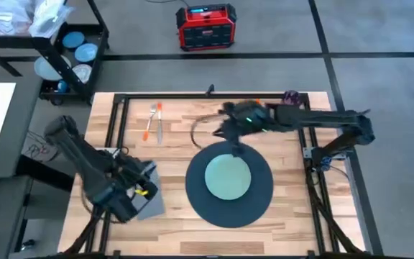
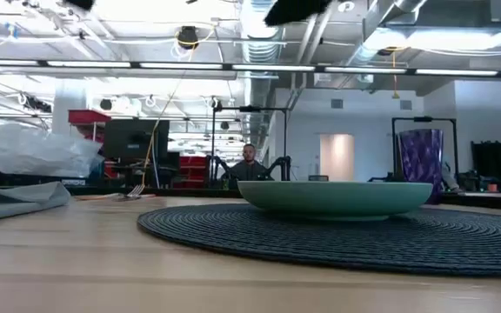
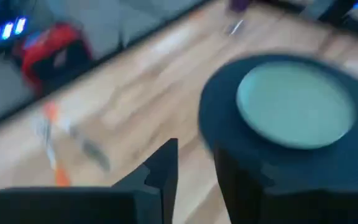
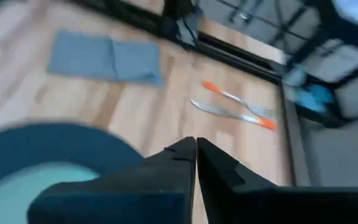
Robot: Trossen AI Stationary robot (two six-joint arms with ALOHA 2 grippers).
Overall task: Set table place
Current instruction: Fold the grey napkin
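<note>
Overhead: a pale green round plate (image 1: 228,177) sits centred on the dark round mat (image 1: 264,198) on the wooden desk (image 1: 293,165). Fork (image 1: 148,122) and knife (image 1: 159,129), orange-handled, lie side by side at upper left, long axes running up-frame. The low view alone shows the mat's ribbed weave. Right gripper (image 4: 196,149) hangs above the mat's upper edge, fingers nearly closed, empty. Left gripper (image 3: 194,163), over the grey napkin (image 1: 148,203), fingers slightly parted, empty.
</note>
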